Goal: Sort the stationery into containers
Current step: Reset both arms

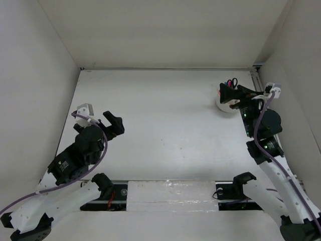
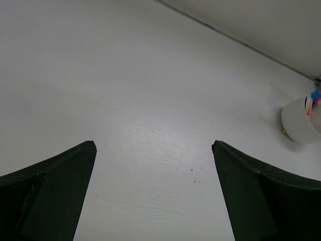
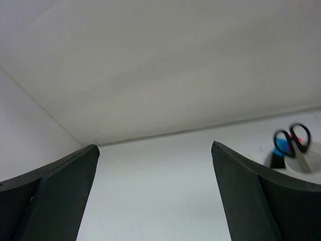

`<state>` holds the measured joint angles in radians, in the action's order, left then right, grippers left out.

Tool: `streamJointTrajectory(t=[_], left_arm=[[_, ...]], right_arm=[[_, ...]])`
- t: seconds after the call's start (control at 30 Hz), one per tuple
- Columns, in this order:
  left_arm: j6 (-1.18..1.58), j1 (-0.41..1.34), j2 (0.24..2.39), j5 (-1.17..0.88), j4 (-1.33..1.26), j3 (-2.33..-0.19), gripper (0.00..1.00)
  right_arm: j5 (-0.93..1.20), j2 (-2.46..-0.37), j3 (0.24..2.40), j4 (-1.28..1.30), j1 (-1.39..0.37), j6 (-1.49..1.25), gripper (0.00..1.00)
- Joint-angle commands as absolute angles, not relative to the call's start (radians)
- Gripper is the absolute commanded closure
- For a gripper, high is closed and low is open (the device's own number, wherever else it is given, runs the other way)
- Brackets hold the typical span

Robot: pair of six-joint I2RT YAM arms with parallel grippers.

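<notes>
The round white tub stands at the table's far right. Black-handled scissors stand upright in it, with pink and blue marker caps beside them. My right gripper hovers over the tub, open and empty. In the right wrist view the scissors and a blue cap stick up from the tub to the right of my open gripper. My left gripper is open and empty over the left of the table. Its view shows the open gripper, the tub far off and the marker caps.
White walls enclose the table on the left, back and right. A tiny yellowish bit lies at the tub's base. A metal rail with the arm bases runs along the near edge.
</notes>
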<state>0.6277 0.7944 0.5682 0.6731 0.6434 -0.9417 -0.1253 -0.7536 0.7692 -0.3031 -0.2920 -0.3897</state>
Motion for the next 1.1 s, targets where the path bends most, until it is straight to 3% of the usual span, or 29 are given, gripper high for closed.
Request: streamJointTrajectory(t=[0.0,0.2,0.4,0.53,0.73,1.07], left_arm=[[0.701,0.79,0.555,0.822,0.713,-1.009,0.0],[0.716,0.79,0.505,0.862,0.752,-1.022,0.0],[0.716,0.79,0.472,0.798,0.784,-1.058,0.0],[0.686,0.79,0.509,0.715,0.827,-1.097,0.0],[0.638,0.79,0.587,0.555,0.838,-1.115,0.0],[0.638,0.79,0.545,0.535,0.847,-1.117,0.0]], right_arm=[[-0.402,-0.698,0.836,0.177,-0.377,-0.359,0.0],[-0.549,-0.537,0.836,0.47,-0.472,-0.449,0.0],[-0.316,-0.405,0.854,0.569,-0.506,-0.485,0.0],[-0.276,-0.339,0.903,0.676,-0.506,-0.476,0.0],[-0.274,-0.301,0.913,0.704,-0.593,-0.476,0.0],[-0.42,-0.302,0.922,0.742,-0.784,-0.529,0.0]])
